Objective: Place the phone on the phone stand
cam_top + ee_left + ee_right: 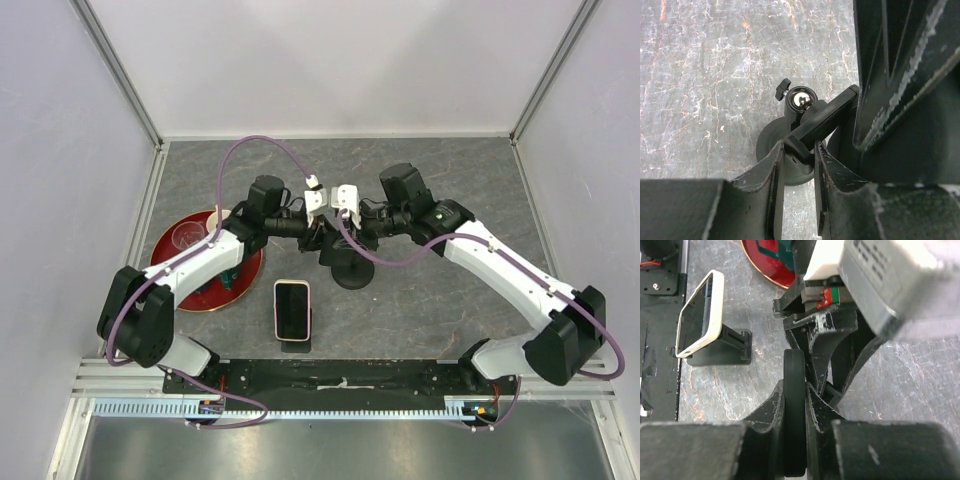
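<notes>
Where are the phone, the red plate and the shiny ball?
phone [292, 309], top view, middle of its screen
red plate [165, 235], top view, its left rim
shiny ball [801, 98], left wrist view, its centre

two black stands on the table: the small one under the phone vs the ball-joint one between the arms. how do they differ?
The small stand carries the phone, leaning back; the ball-joint mount carries nothing. The small stand stands free; the ball-joint mount is clamped by the left gripper and right gripper. The small stand's base is flat and rectangular; the mount's is round. Both are black.
</notes>
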Controlling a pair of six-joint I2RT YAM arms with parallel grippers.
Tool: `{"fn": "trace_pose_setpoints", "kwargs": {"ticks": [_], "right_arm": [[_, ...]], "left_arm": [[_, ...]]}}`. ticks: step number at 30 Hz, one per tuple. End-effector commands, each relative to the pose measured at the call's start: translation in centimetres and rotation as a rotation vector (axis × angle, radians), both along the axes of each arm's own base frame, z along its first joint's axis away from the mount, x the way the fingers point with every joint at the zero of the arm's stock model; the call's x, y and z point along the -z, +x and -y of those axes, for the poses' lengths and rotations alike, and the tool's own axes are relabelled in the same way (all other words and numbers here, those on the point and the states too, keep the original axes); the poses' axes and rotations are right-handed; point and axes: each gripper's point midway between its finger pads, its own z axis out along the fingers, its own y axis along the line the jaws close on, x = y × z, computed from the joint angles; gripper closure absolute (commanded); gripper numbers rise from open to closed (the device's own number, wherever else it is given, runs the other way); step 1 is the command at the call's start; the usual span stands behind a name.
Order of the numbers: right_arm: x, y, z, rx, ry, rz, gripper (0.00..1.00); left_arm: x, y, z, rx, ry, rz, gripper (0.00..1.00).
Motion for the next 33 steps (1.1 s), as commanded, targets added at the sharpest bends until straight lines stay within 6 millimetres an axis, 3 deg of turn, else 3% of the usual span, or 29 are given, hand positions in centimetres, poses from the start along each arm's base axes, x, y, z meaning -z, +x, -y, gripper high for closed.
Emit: {"fn": "trace_pose_setpoints", "kwargs": {"ticks": [1,2,8,14,19,22,25,27,33], "right_arm": [[0.0,2.5,3.8,0.276,-0.031,0.023,1.00],[0.4,3.4,4.8,0.358,-0.055,0.028,1.00],[2.2,3.7,8.7,0.695,-0.117,-0.086,1.00],[3.9,2.6,10.7,0.920,-0.251,-0.196,1.00],[5.5,3.2,14.8,1.174,-0.479,-0.095,1.00],[5.3,3.4,16.6,1.258,-0.513,-0.041,1.00],[5.1,3.6,16.9,1.289,-0.534,-0.040,1.00],[4.8,4.2,18.1,1.351,-0.579,0.022,1.00],[4.3,6.4,18.2,1.413,-0.592,0.093,1.00]], "left_arm": [[-2.2,3.1,-1.7,-0.187,-0.044,0.081,0.98],[-2.6,4.7,-2.3,-0.277,-0.044,0.119,0.98],[-4.6,7.3,-4.8,-0.522,-0.092,0.197,0.98],[-7.0,7.6,-5.4,-0.598,-0.165,0.209,0.98],[-7.3,7.7,-5.9,-0.633,-0.162,0.224,0.98],[-7.3,8.3,-6.9,-0.704,-0.155,0.236,0.98],[-7.7,8.7,-7.9,-0.765,-0.168,0.260,0.98],[-8.5,8.5,-8.0,-0.781,-0.188,0.277,0.98],[-8.9,6.7,-6.4,-0.661,-0.199,0.236,0.98]]}}
